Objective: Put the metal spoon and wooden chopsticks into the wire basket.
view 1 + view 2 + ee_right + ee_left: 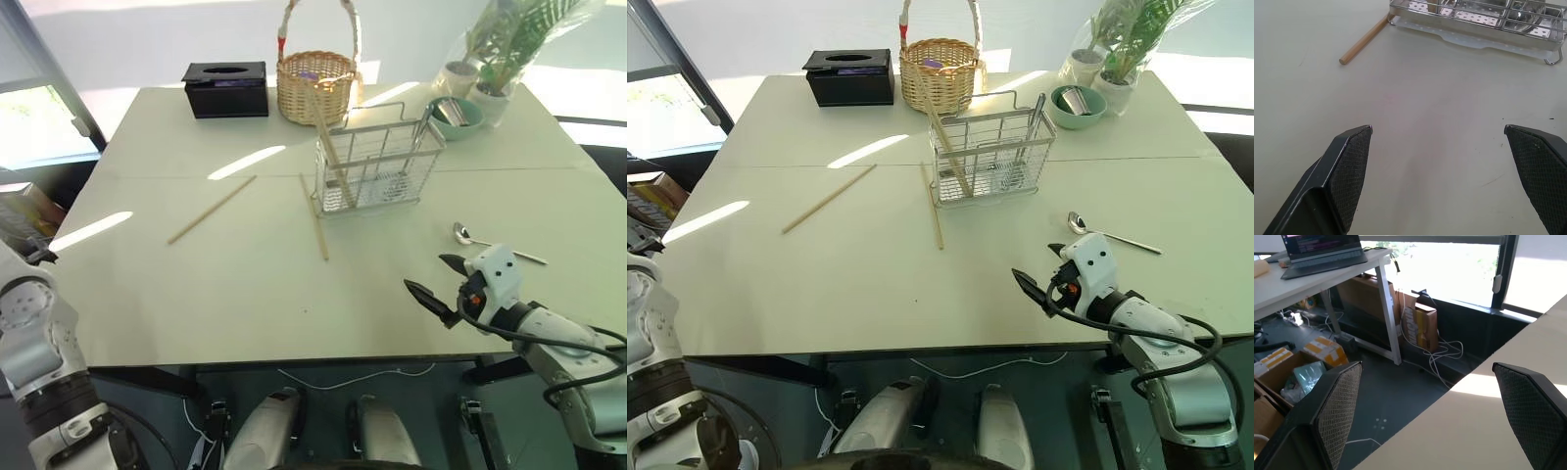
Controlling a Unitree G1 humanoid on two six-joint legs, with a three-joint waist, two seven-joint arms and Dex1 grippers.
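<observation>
The wire basket (pixel 378 164) stands upright near the middle of the table (pixel 245 284), in front of a round wicker basket (pixel 315 85). One of the wooden chopsticks (pixel 327 145) already leans inside it, its top poking above the rim, so part of the job looks done. Two more lie flat on the table: one (pixel 313 216) just in front of the wire basket's left corner, another (pixel 212 209) well apart to the left. The metal spoon (pixel 490 244) lies flat to the right of the basket, bowl toward the basket, handle pointing away to the right.

The right claw (pixel 437 281) hovers low over the near table edge, just in front of the spoon, empty, its two black fingers spread wide and aimed forward and left toward the basket; likely it is lining up for the spoon or the near chopstick. The left claw (pixel 1435 416) is also wide open and empty, held out past the table's left edge, pointing toward the floor and boxes beside it, seemingly parked clear
</observation>
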